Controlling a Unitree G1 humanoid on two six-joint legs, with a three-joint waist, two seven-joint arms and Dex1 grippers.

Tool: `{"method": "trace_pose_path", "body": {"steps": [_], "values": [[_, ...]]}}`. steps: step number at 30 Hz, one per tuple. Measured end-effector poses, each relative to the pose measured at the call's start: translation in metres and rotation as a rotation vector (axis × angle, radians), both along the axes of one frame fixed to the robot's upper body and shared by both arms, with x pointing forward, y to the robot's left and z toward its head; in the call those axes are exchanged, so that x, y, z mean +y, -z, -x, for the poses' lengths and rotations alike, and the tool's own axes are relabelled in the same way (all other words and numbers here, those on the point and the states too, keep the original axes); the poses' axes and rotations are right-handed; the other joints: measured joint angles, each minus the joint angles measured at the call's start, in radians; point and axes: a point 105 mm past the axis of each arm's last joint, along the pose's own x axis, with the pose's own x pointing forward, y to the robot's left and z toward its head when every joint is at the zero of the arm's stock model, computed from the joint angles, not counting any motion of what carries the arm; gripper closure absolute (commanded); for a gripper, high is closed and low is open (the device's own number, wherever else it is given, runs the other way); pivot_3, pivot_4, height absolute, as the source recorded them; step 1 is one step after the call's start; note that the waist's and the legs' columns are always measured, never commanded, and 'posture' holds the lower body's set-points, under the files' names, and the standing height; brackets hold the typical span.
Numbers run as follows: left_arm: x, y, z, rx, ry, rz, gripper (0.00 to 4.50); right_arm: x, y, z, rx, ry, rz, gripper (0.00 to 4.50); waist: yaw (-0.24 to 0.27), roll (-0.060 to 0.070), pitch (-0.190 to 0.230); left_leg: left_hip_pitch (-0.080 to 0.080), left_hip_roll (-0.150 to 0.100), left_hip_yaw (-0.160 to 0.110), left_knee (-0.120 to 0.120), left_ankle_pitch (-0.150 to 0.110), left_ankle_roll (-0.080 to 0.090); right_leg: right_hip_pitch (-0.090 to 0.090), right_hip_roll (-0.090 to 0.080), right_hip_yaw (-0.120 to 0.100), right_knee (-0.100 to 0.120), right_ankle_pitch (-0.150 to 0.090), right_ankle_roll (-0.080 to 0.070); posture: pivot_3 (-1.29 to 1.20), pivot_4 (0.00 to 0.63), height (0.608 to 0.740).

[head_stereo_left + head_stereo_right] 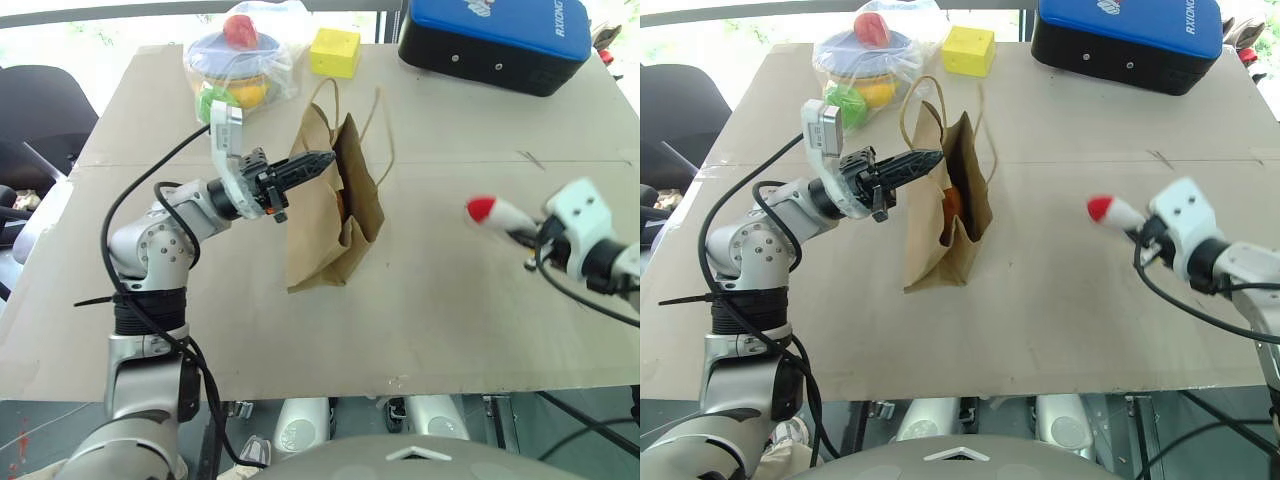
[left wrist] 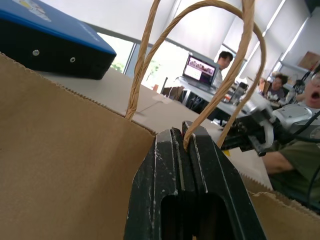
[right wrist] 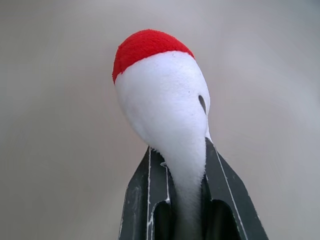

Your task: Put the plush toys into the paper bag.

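Carrying the white plush toy (image 1: 497, 212) toward the paper bag (image 1: 325, 220) is judged to be the step in hand. The toy is clamped by its narrow end between the closed fingers of the right gripper (image 3: 189, 165), red tip leading, well to the right of the bag and apart from it. The bag is held standing near the middle of the table (image 1: 440, 330), one of its loop handles (image 2: 220, 85) pinched in the shut left gripper (image 1: 318, 161) at the bag's rim. Something orange-brown is glimpsed inside the bag's mouth, possibly the other plush toy. Next, the white toy is to be brought over the open mouth and released only once it is above the opening, with the handle kept pinched.
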Motion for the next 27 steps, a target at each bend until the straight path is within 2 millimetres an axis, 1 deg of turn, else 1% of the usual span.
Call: {"method": "trace_pose_path", "body": {"steps": [1, 2, 4, 5, 7, 8, 10, 11, 13, 14, 15, 16, 18, 19, 21, 22, 23, 25, 27], "values": [[-0.007, -0.003, 0.002, -0.004, 0.017, 0.019, 4.50, 0.016, -0.039, 0.000, -0.138, -0.062, -0.071, 4.46, 0.002, 0.000, 0.000, 0.000, 0.000, 0.000, 0.000, 0.000, 0.000, 0.000, 0.000, 0.000, 0.000, 0.000, 0.000, 0.00, 0.150, 0.729], [-0.008, -0.004, 0.003, -0.006, 0.017, 0.022, 4.50, 0.024, -0.053, 0.002, -0.187, -0.094, -0.081, 4.46, 0.004, 0.000, 0.000, 0.000, 0.000, -0.001, 0.000, 0.000, 0.000, 0.000, 0.000, -0.001, 0.000, 0.000, 0.000, 0.00, 0.150, 0.729], [-0.008, -0.005, 0.003, -0.003, 0.012, 0.025, 4.50, 0.034, -0.065, 0.002, -0.228, -0.129, -0.090, 4.46, 0.005, 0.000, 0.000, -0.001, 0.000, -0.001, 0.000, 0.000, 0.000, 0.000, -0.001, -0.002, -0.001, 0.000, 0.000, 0.00, 0.150, 0.729], [-0.009, -0.008, 0.002, -0.005, 0.009, 0.033, 4.50, 0.047, -0.076, -0.001, -0.266, -0.166, -0.074, 4.46, 0.004, 0.000, 0.000, -0.001, -0.001, 0.000, 0.000, 0.000, 0.000, 0.000, -0.001, -0.001, -0.001, 0.000, 0.000, 0.00, 0.150, 0.729], [-0.014, -0.015, 0.002, -0.020, 0.024, 0.046, 4.50, 0.060, -0.085, 0.000, -0.309, -0.212, -0.047, 4.46, 0.009, -0.001, 0.000, -0.001, -0.001, -0.001, 0.000, 0.000, 0.000, 0.000, -0.001, -0.002, -0.002, 0.000, 0.000, 0.00, 0.150, 0.729], [-0.014, -0.015, 0.002, -0.021, 0.024, 0.047, 4.50, 0.061, -0.086, 0.000, -0.313, -0.214, -0.041, 4.46, 0.009, -0.001, 0.000, -0.001, -0.001, -0.001, 0.000, 0.000, 0.000, 0.000, -0.001, -0.002, -0.002, 0.000, 0.000, 0.00, 0.150, 0.729], [-0.014, -0.018, 0.001, -0.020, 0.021, 0.054, 4.50, 0.067, -0.082, -0.005, -0.342, -0.230, 0.074, 4.46, 0.011, -0.001, 0.000, -0.002, -0.001, 0.000, 0.000, 0.000, 0.000, 0.000, -0.002, -0.002, -0.002, 0.000, 0.000, 0.00, 0.150, 0.729], [-0.015, -0.021, 0.001, -0.022, 0.020, 0.058, 4.50, 0.071, -0.077, -0.010, -0.367, -0.253, 0.187, 4.46, 0.009, -0.001, 0.000, -0.002, -0.001, 0.000, 0.001, 0.000, 0.000, 0.000, -0.002, -0.001, -0.002, 0.000, 0.000, 0.00, 0.150, 0.729], [-0.017, -0.025, 0.000, -0.025, 0.017, 0.066, 4.50, 0.082, -0.073, -0.015, -0.425, -0.333, 0.333, 4.46, 0.004, -0.001, 0.000, -0.002, -0.001, 0.000, 0.001, 0.000, 0.000, 0.000, -0.001, -0.001, -0.002, 0.000, 0.000, 0.00, 0.150, 0.729], [-0.018, -0.026, 0.000, -0.027, 0.020, 0.070, 4.50, 0.085, -0.073, -0.015, -0.448, -0.359, 0.374, 4.46, 0.003, -0.001, 0.000, -0.002, -0.001, 0.000, 0.001, 0.000, 0.000, 0.000, -0.001, -0.001, -0.001, 0.000, 0.000, 0.00, 0.150, 0.729], [-0.019, -0.027, 0.000, -0.026, 0.020, 0.074, 4.50, 0.088, -0.068, -0.016, -0.479, -0.398, 0.453, 4.46, 0.003, 0.000, 0.000, -0.001, -0.001, 0.000, 0.001, 0.000, 0.000, 0.000, -0.001, -0.001, -0.001, 0.000, 0.000, 0.00, 0.150, 0.729], [-0.019, -0.027, -0.001, -0.024, 0.018, 0.077, 4.50, 0.088, -0.059, -0.018, -0.485, -0.436, 0.539, 4.46, 0.002, -0.001, 0.000, -0.001, 0.000, 0.000, 0.001, 0.000, 0.000, 0.000, -0.001, -0.001, -0.001, 0.000, 0.000, 0.00, 0.150, 0.729], [-0.020, -0.027, -0.001, -0.019, 0.014, 0.083, 4.50, 0.087, -0.046, -0.022, -0.480, -0.483, 0.628, 4.46, 0.002, -0.001, 0.000, -0.001, 0.000, 0.000, 0.001, 0.000, 0.000, 0.000, -0.001, -0.001, -0.001, 0.000, 0.000, 0.00, 0.150, 0.729], [-0.021, -0.027, -0.001, -0.019, 0.015, 0.085, 4.50, 0.087, -0.036, -0.025, -0.474, -0.524, 0.693, 4.46, 0.002, -0.001, 0.000, -0.001, 0.000, 0.000, 0.001, 0.000, 0.000, 0.000, -0.001, -0.001, -0.001, 0.000, 0.000, 0.00, 0.150, 0.729], [-0.022, -0.028, 0.000, -0.022, 0.016, 0.087, 4.50, 0.087, -0.028, -0.027, -0.472, -0.561, 0.744, 4.46, 0.001, -0.001, 0.000, -0.001, 0.000, 0.000, 0.001, 0.000, 0.000, 0.000, -0.001, -0.001, -0.001, 0.000, 0.000, 0.00, 0.150, 0.729], [-0.022, -0.029, 0.001, -0.024, 0.016, 0.088, 4.50, 0.088, -0.026, -0.027, -0.477, -0.578, 0.766, 4.46, 0.001, -0.001, 0.000, -0.001, 0.000, 0.000, 0.001, 0.000, 0.000, 0.000, -0.001, -0.001, -0.001, 0.000, 0.000, 0.00, 0.150, 0.729], [-0.022, -0.029, 0.001, -0.026, 0.018, 0.090, 4.50, 0.089, -0.026, -0.031, -0.498, -0.617, 0.826, 4.46, -0.001, 0.000, 0.000, -0.001, 0.000, 0.000, 0.001, 0.000, 0.000, 0.000, -0.001, -0.001, -0.001, 0.000, 0.000, 0.00, 0.150, 0.729], [-0.022, -0.029, 0.001, -0.023, 0.013, 0.093, 4.50, 0.089, -0.033, -0.034, -0.542, -0.655, 0.893, 4.46, 0.000, 0.000, 0.000, -0.001, 0.000, 0.000, 0.001, 0.000, 0.000, 0.000, -0.001, -0.002, -0.001, 0.000, 0.000, 0.00, 0.150, 0.729], [-0.021, -0.030, 0.000, -0.022, 0.008, 0.101, 4.50, 0.090, -0.035, -0.035, -0.564, -0.693, 0.930, 4.46, 0.001, 0.000, 0.000, -0.001, 0.000, 0.000, 0.001, 0.000, 0.000, 0.000, -0.001, -0.002, -0.001, 0.000, 0.000, 0.00, 0.150, 0.729]]}}
